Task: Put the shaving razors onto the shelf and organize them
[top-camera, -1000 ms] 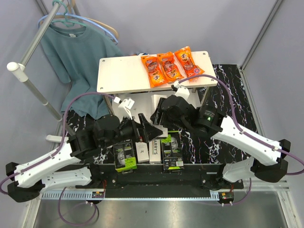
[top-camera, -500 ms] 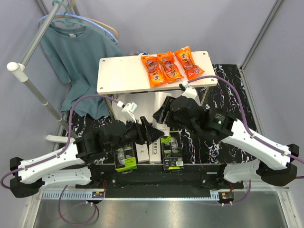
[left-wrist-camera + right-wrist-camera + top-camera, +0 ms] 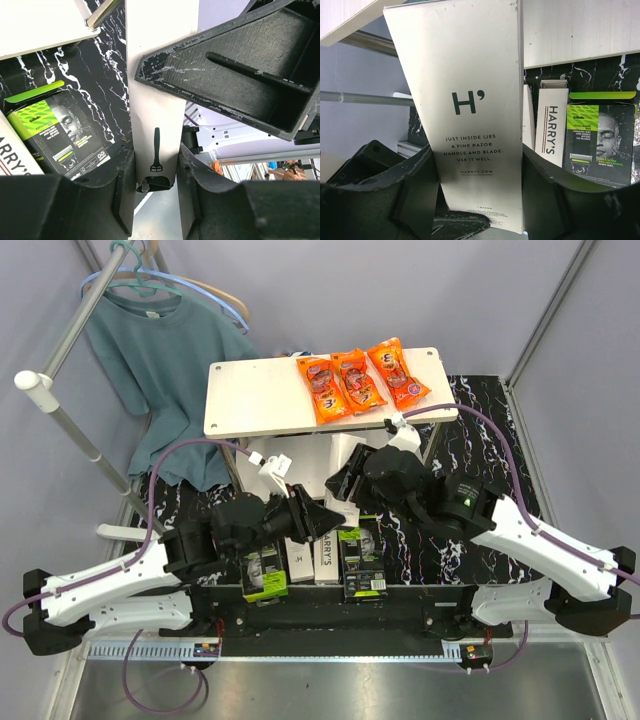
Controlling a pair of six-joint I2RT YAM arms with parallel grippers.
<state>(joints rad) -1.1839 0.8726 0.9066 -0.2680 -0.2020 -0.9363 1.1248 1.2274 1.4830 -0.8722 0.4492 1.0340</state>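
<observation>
One slim white razor box (image 3: 475, 100) marked "H'" hangs above the table between both arms. My right gripper (image 3: 476, 165) is shut on its narrow sides. My left gripper (image 3: 156, 160) is shut on the wide faces of the same box (image 3: 155, 115), near its end. In the top view the two grippers, left (image 3: 322, 522) and right (image 3: 345, 483), meet in front of the shelf (image 3: 250, 400) and partly hide the box. On the mat below lie two white razor boxes (image 3: 299, 560) (image 3: 325, 556) and two black ones with green labels (image 3: 262, 570) (image 3: 362, 560).
Three orange snack packets (image 3: 358, 380) lie on the right half of the shelf's top board. A teal T-shirt (image 3: 160, 355) hangs on a rail (image 3: 60, 415) at the back left. The black marbled mat (image 3: 480, 450) runs under the shelf and the boxes.
My left gripper has moved right onto the white box and narrowed from wide open until its fingers touch the wide faces. My right gripper kept its hold and shifted slightly right.
</observation>
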